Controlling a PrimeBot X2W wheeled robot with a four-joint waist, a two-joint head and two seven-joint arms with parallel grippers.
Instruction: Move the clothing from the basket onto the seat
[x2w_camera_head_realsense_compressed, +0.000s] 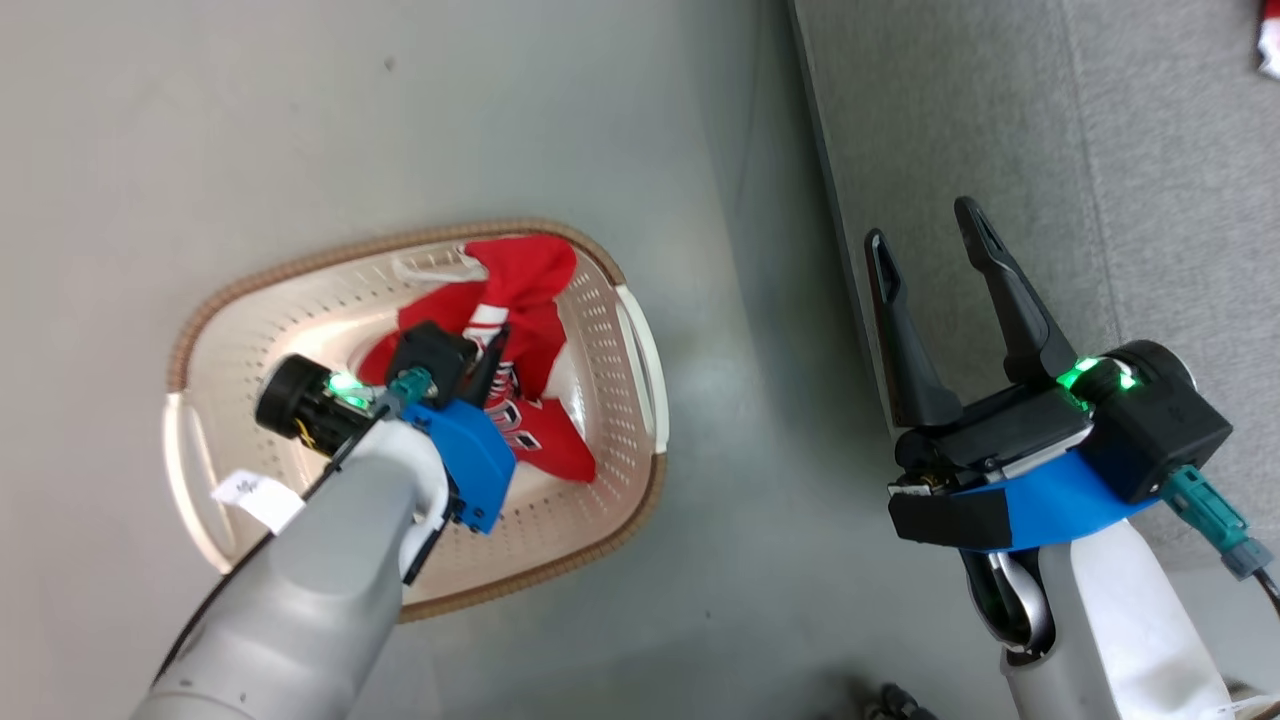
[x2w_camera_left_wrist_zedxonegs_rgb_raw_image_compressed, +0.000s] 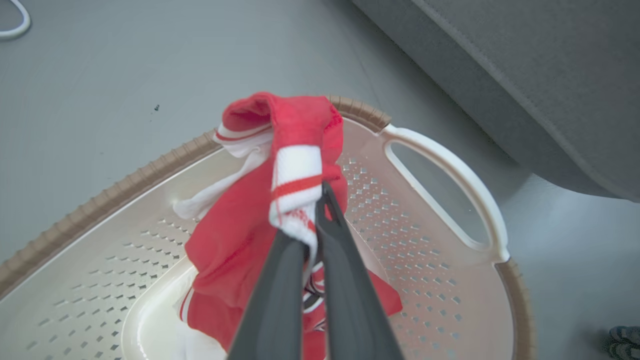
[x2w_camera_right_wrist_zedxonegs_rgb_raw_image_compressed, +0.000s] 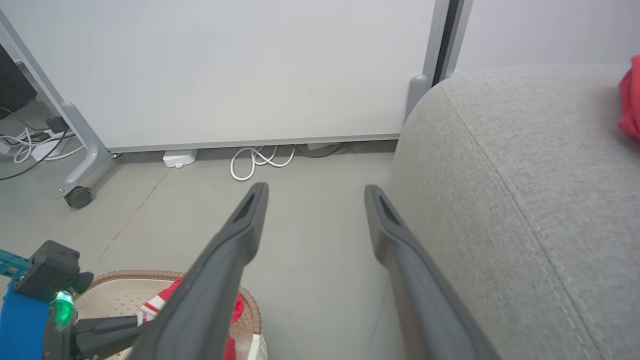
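Our basket sits on the floor left of the seat, the clothing bunched inside. Our left gripper is clamped on a red-and-white fold of it. Our right gripper hangs over the seat's left edge, fingers spread apart; a red garment lies at the seat's far right edge

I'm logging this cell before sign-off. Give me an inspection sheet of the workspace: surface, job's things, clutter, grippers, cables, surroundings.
Surface: grey floor, a few small dark specks.
Job's things: red-and-white clothing bunched in the basket, which stands on the floor beside the sofa; a red piece lies on the sofa.
Clutter: dark striped object on the floor, too cropped to identify.
Grippers: left gripper shut on the clothing; right gripper open, empty, by the sofa's edge.
Cables: white cable looped at the panel's foot.
Surroundings: white panel on a castor frame.
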